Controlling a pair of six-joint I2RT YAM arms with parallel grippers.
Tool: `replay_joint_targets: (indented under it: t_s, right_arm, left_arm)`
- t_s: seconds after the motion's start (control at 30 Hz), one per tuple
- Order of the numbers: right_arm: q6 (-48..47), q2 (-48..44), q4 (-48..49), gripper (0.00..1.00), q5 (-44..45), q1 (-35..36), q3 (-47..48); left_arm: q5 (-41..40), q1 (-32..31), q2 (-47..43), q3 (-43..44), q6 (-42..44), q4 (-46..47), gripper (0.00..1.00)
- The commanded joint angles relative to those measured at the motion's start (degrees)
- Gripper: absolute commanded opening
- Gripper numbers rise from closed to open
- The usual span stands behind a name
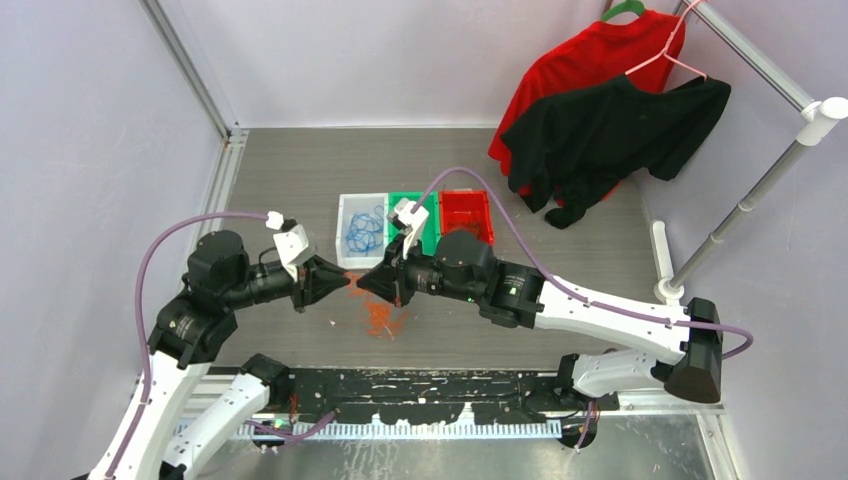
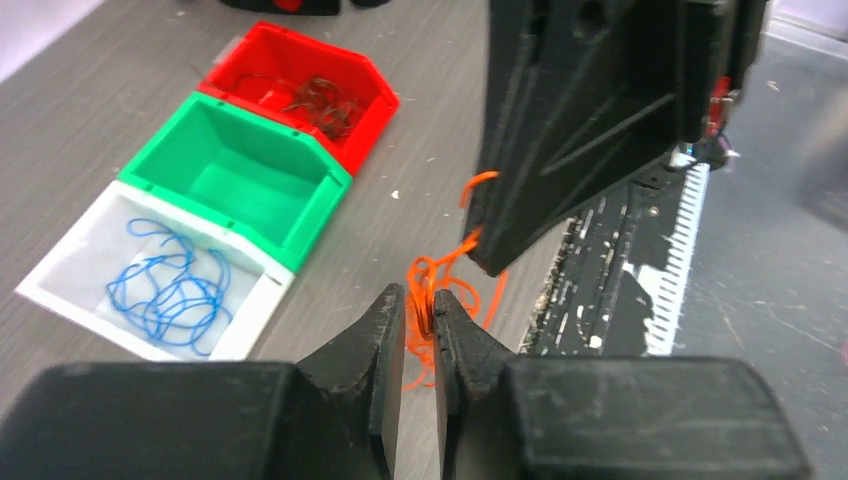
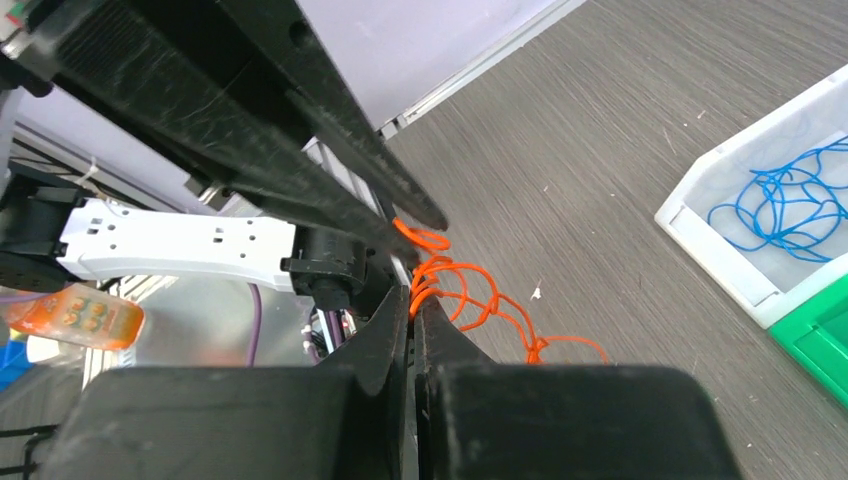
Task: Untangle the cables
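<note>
A tangle of orange cables (image 1: 378, 314) hangs and lies between my two grippers near the table's front middle. My left gripper (image 1: 345, 282) is shut on orange loops (image 2: 432, 290) at its fingertips (image 2: 455, 312). My right gripper (image 1: 363, 284) faces it tip to tip and is shut on the same orange tangle (image 3: 470, 300). Blue cables (image 1: 363, 229) lie in the white bin (image 1: 345, 255); they also show in the left wrist view (image 2: 165, 290) and the right wrist view (image 3: 785, 195). Dark brown-black cables (image 2: 318, 100) lie in the red bin (image 1: 467, 215).
A green bin (image 1: 432, 238) stands between the white and red bins; it looks empty in the left wrist view (image 2: 235, 170). A red shirt (image 1: 590, 60) and a black shirt (image 1: 610, 135) hang on a rack (image 1: 745, 205) at the back right. Small scraps dot the table.
</note>
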Motion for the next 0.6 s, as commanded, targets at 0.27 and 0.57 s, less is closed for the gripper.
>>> replay_joint_targets:
  t_s: [0.27,0.57]
  right_arm:
    - [1.47,-3.05,5.09,0.01,-1.31,0.44,-1.55]
    - [0.06,-10.49,1.75,0.04,10.51,0.34,-7.74]
  left_arm:
    - [-7.53,0.23,-1.88,0.51,2.95,6.02,0.00]
    - [-7.97,0.26,-1.44,8.07,11.10,1.02,0.00]
